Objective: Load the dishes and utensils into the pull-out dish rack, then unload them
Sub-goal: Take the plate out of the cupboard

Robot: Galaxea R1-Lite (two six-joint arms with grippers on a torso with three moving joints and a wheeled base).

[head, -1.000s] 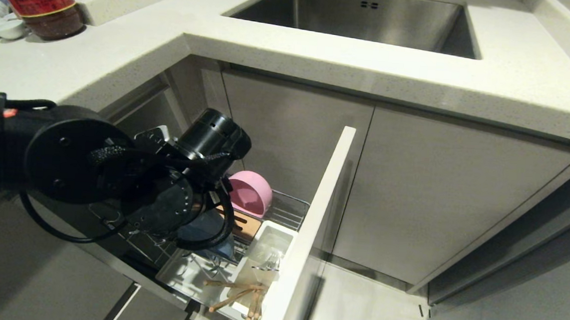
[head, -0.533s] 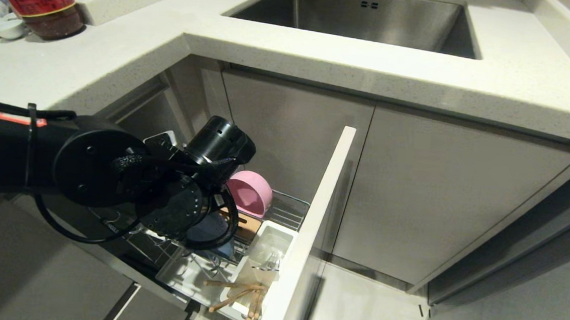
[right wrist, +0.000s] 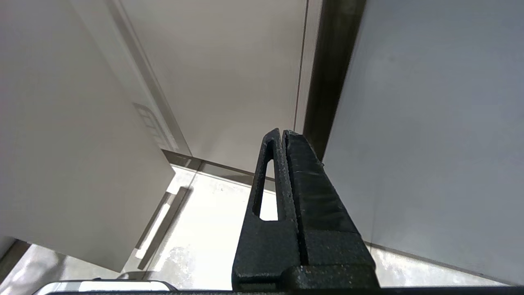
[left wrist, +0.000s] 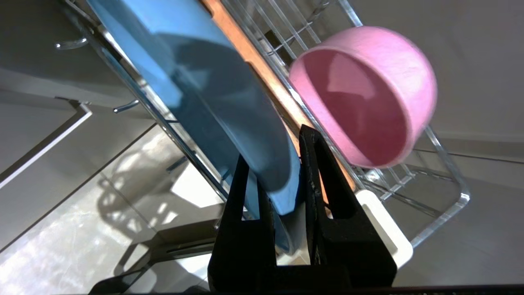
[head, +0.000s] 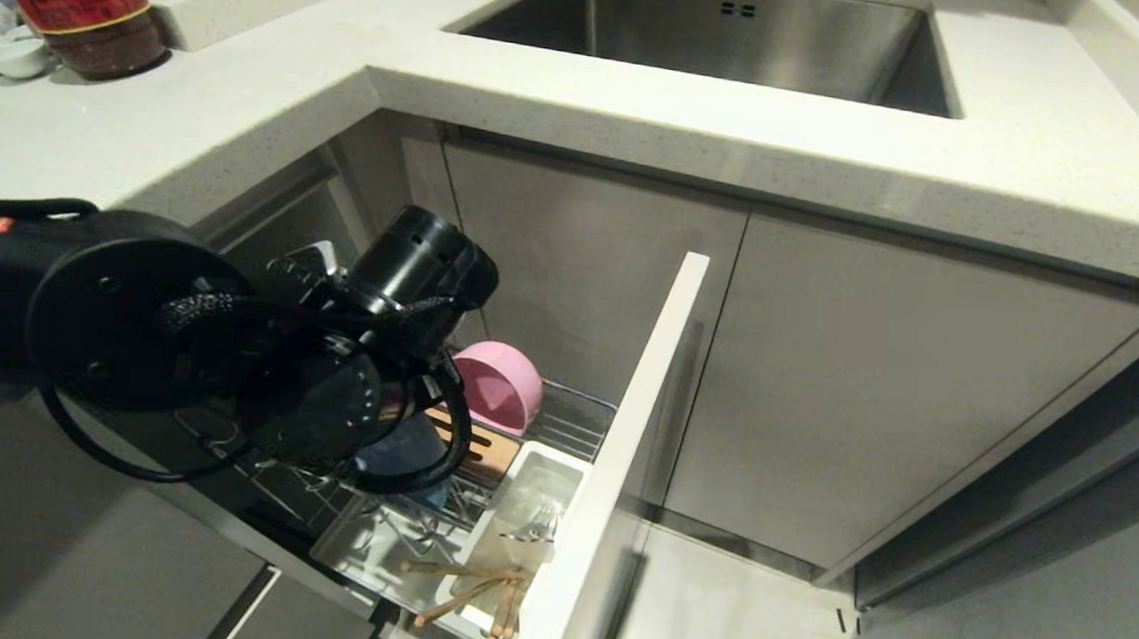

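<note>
Visibly, the pull-out dish rack (head: 563, 414) is drawn out below the table (head: 644, 114) at lower centre of the head view, and everything is already loaded, so the unloading half is judged to be starting. One light-blue plate (left wrist: 213, 94) is stood on edge between the rack's prongs at centre of the left wrist view; its rim is clamped between the jaws of the left gripper (left wrist: 282, 164). One pink bowl (head: 497, 385) is lying on its side just beside the plate, toward the back of the rack. One white utensil bin (head: 526, 517) is set against the cabinet front at lower centre.

A slip is judged the main risk: only the plate's edge is pinched, so a tilted lift could twist it loose. The rim could also be caught on a prong, or the bowl knocked.

Several wooden chopsticks (head: 470, 593) are seen in the bin; an exact count cannot be given. Some metal cutlery (head: 537, 530) is glimpsed beside them, number unclear. The right gripper (right wrist: 282, 139) is parked out of the head view, jaws pressed together on nothing.
</note>
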